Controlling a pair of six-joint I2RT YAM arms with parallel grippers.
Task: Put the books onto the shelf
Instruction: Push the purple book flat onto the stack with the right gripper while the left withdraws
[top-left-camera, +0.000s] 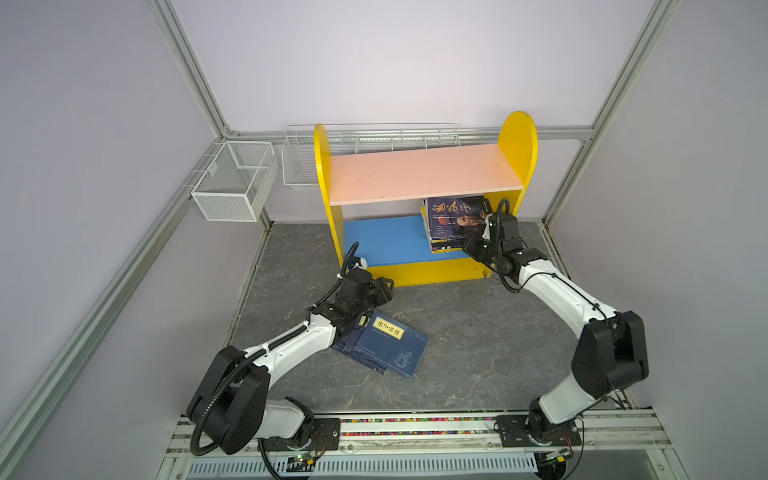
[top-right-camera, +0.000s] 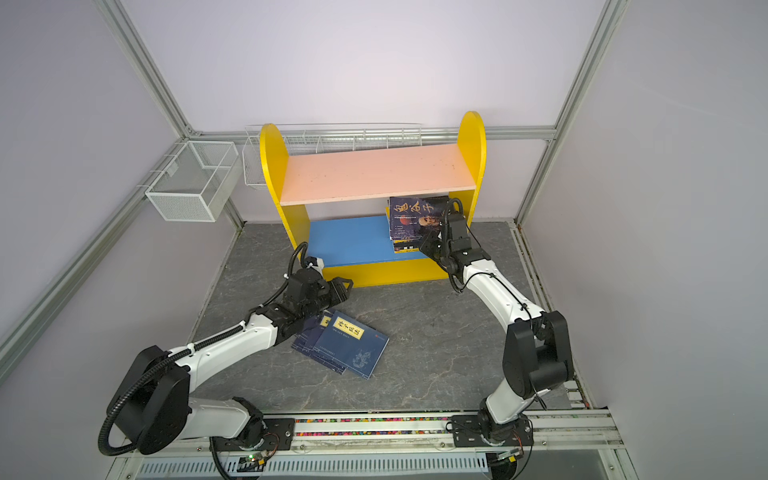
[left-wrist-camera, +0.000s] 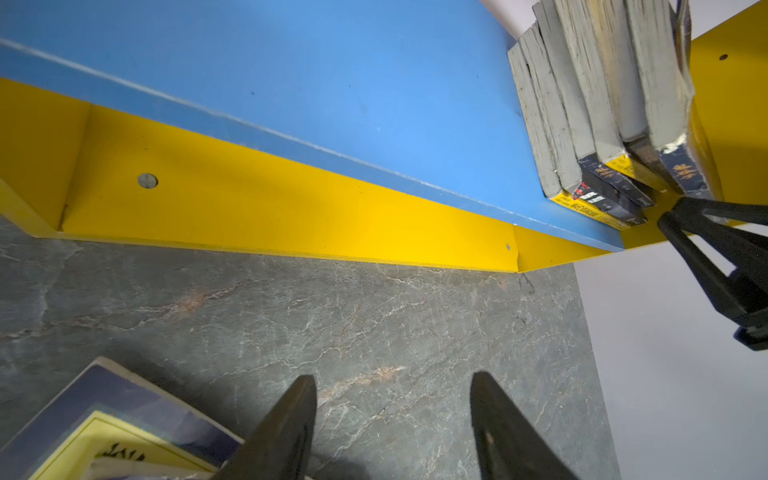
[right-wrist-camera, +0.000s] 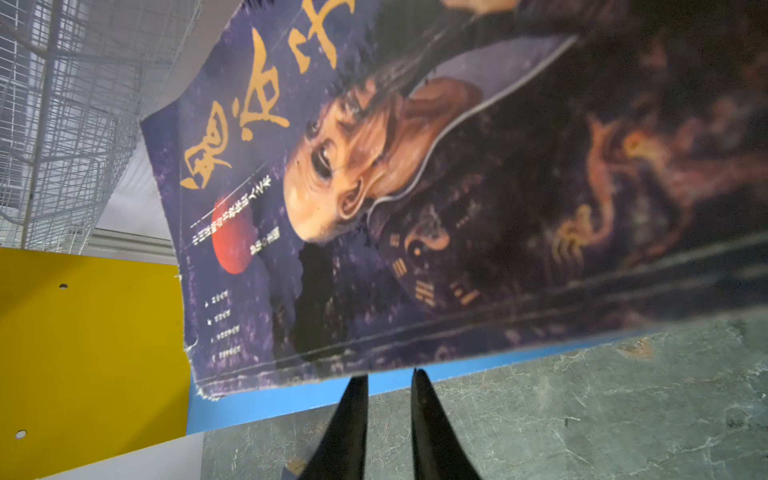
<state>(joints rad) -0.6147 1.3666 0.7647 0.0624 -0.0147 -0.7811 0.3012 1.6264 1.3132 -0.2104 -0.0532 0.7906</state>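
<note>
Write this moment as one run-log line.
left tool open, empty | right tool nearly shut at shelved books on blue board | navy books lying on table

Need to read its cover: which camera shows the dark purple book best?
Right wrist view: the dark purple book fills the frame, title and face clear. Both top views show it small, partly behind the right arm. Left wrist view: only books' page edges.

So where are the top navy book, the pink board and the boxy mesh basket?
Navy paperback book with yellow label (top-left-camera: 392, 347): in a top view, cover's middle.
Pink wooden upper board (top-left-camera: 424, 172): in a top view, bare centre.
White wire mesh basket (top-left-camera: 224, 206): in a top view, front wall.
</note>
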